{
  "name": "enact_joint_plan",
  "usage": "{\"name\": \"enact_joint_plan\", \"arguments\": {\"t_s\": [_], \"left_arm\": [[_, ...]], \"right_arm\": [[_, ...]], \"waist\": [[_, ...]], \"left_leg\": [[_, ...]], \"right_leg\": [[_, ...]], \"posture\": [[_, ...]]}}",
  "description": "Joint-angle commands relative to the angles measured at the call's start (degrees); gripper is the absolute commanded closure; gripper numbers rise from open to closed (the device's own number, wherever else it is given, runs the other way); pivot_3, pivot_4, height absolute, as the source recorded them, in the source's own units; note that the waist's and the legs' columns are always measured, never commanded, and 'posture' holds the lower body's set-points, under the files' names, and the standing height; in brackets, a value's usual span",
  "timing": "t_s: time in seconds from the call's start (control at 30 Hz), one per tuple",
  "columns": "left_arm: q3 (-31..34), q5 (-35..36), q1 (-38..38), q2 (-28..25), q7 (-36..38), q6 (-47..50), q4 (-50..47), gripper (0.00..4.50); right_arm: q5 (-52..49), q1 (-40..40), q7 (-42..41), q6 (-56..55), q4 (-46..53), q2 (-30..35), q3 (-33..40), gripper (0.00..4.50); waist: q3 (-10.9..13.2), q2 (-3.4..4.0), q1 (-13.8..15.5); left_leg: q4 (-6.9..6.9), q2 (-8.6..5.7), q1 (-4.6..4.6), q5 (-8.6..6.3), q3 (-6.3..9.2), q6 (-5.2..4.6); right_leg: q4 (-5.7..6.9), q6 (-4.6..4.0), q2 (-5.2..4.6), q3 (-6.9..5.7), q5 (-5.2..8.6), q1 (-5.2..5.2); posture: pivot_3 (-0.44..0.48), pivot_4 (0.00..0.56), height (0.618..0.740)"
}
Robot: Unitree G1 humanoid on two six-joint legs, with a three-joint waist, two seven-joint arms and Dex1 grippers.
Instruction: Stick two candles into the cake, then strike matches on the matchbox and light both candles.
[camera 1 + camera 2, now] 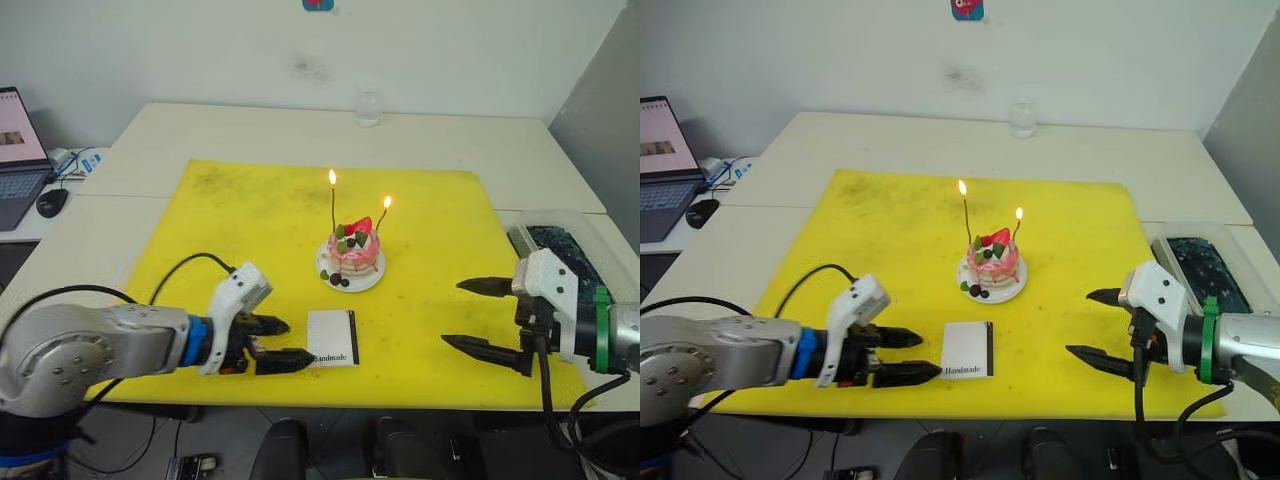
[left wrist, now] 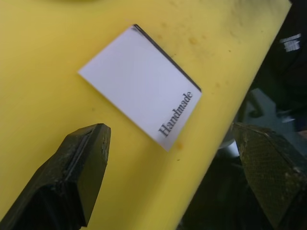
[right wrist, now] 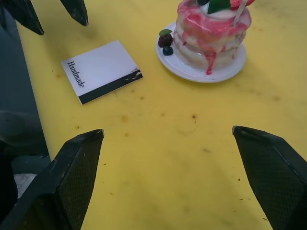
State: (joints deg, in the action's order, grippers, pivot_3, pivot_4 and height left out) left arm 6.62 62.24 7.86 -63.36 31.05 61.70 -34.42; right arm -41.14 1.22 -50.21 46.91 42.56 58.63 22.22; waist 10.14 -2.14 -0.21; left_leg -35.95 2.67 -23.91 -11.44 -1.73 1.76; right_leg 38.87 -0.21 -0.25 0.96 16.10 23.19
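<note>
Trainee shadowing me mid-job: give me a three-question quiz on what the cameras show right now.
1. True or false: both thin wire-like candles standing in the small pink-and-white round cake carry flames.
2. Which claw is nearest the flat white rectangular matchbox: A left claw, B right claw?
3. Fill in: both claws are ____.

Key: 1 true; 2 A; 3 open.

Silver arms, white wrists, black cables, black jaws.

The cake (image 3: 211,33) top is cut off in the right wrist view.
</note>
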Motion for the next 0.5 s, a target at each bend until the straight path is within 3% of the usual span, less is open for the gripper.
{"name": "enact_joint_plan", "arguments": {"t_s": [0.03,0.1,0.27,0.5], "left_arm": [[2.27,-16.75,-3.49,-1.22,7.75,-18.02,3.47,0.02],[3.05,-22.48,-4.46,-0.30,9.82,-25.03,6.99,0.02],[7.29,-27.03,-6.89,0.74,17.14,-33.46,12.96,0.02],[10.53,-27.46,-9.57,-0.56,24.33,-32.66,14.83,0.02]], "right_arm": [[2.25,-0.56,-2.77,-4.30,-3.26,1.73,4.70,0.00],[3.59,-0.34,-4.83,-6.76,-5.04,2.71,6.06,0.00],[4.52,-1.06,-9.99,-10.47,-8.62,5.58,9.28,0.00],[4.48,-4.03,-14.99,-14.35,-13.88,7.89,8.87,0.00]], "waist": [[0.01,0.04,0.16],[0.03,0.05,0.32],[0.05,0.04,0.28],[0.07,0.06,0.12]], "left_leg": [[0.00,0.00,0.00,0.00,0.03,0.00],[0.01,-0.01,-0.01,0.00,0.00,0.00],[0.01,0.03,-0.12,-0.01,-0.04,-0.02],[0.12,0.07,-0.08,-0.03,-0.04,-0.04]], "right_leg": [[0.00,-0.02,-0.02,-0.03,0.00,-0.01],[0.00,-0.05,-0.07,-0.03,0.02,0.00],[-0.07,-0.07,-0.09,-0.03,0.03,0.03],[-0.06,-0.04,-0.10,-0.12,0.03,0.05]], "posture": [[0.000,0.150,0.740],[0.000,0.150,0.740],[0.000,0.150,0.740],[0.000,0.150,0.740]]}}
